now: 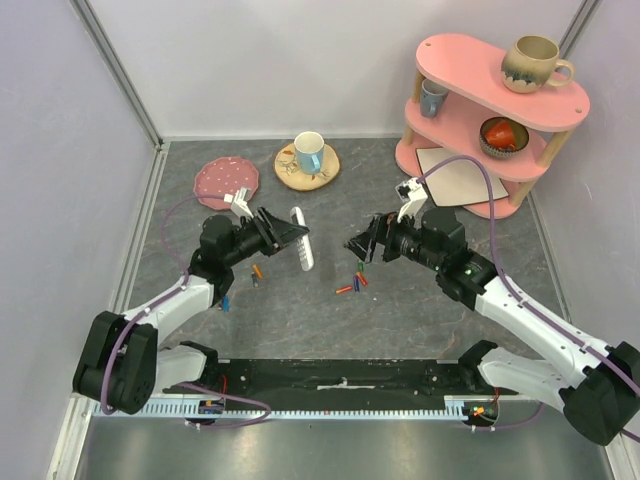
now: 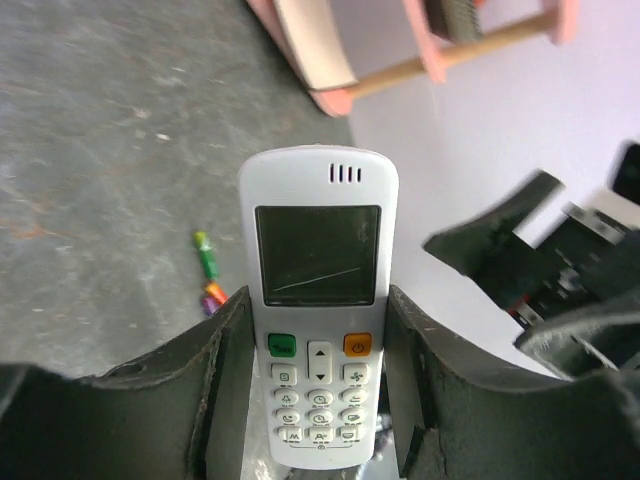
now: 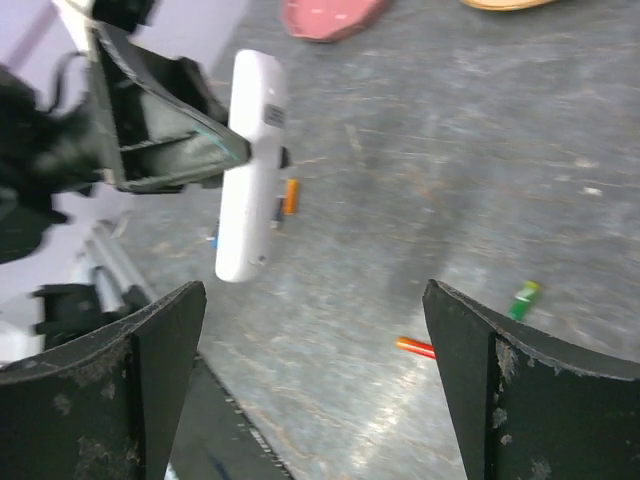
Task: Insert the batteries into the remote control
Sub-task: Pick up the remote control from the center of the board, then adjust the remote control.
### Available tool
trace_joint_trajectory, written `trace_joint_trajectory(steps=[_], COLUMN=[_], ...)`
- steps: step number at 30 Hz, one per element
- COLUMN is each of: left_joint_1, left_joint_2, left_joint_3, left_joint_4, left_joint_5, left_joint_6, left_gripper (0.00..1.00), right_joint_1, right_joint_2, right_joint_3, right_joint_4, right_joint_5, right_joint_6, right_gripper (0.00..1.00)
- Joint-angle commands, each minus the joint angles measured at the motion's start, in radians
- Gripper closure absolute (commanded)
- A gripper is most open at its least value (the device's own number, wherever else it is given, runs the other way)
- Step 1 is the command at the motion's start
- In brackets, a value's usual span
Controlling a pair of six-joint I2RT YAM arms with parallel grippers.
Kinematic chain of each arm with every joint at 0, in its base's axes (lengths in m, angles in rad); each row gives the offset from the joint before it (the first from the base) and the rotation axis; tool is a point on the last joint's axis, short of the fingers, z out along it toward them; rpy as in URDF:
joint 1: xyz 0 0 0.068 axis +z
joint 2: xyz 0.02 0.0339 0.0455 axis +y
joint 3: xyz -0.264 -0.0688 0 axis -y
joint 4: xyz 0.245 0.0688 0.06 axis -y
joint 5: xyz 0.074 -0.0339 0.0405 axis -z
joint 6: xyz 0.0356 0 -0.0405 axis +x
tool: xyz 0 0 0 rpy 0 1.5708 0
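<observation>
My left gripper [image 1: 288,236] is shut on the white remote control [image 1: 301,238] and holds it off the table. In the left wrist view the remote control [image 2: 318,250] shows its dark screen and buttons, with a dark finger pressed on each long side. My right gripper [image 1: 358,246] hangs open just right of it with nothing between its fingers [image 3: 150,350]. The right wrist view shows the remote control [image 3: 250,170] edge-on. Loose batteries [image 1: 356,280] lie on the table between the arms, a red-orange one [image 3: 415,347] and a green one [image 3: 525,295] among them. More batteries [image 1: 257,271] lie under the left arm.
A pink three-level shelf [image 1: 500,110] stands at the back right with a mug [image 1: 535,62], a blue cup [image 1: 433,97] and a bowl [image 1: 503,135]. A pink coaster [image 1: 226,178] and a wooden coaster bearing a cup [image 1: 308,155] sit at the back. A black rail [image 1: 340,380] runs along the near edge.
</observation>
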State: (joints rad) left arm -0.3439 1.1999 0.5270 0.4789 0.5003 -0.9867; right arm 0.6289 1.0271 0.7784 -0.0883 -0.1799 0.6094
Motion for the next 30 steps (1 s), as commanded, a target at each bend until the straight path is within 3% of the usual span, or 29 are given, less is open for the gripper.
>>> trace_joint_trajectory(steps=[1,3,11,17,20,30], left_joint_1=[0.026,0.025,0.028,0.025,0.026,0.025], left_joint_2=[-0.028,-0.034,-0.013,0.039,0.049,0.050], left_joint_3=[-0.076,-0.107,-0.130,-0.121,-0.116,-0.110], left_joint_4=[0.607,0.702,0.898,0.977,0.977,0.958], left_joint_5=[0.294,0.294,0.288,0.282,0.277,0.277], left_joint_6=[-0.162,-0.208,-0.293,-0.354,-0.360,-0.365], left_gripper=[0.98,0.98,0.98,0.98,0.98,0.98], right_joint_1=[-0.001,-0.001,0.002,0.061,0.094,0.146], right_joint_2=[-0.041,-0.026,0.077,0.158,0.194,0.275], right_joint_3=[-0.118,-0.180,-0.220,-0.165,-0.125,-0.076], right_joint_4=[0.374,0.557,0.884,0.877,0.811,0.823], right_joint_5=[-0.222,-0.265,-0.366,-0.368,-0.359,-0.339], right_joint_6=[0.202,0.295,0.457,0.425,0.377,0.359], right_gripper=[0.02,0.02,0.02,0.02,0.02,0.07])
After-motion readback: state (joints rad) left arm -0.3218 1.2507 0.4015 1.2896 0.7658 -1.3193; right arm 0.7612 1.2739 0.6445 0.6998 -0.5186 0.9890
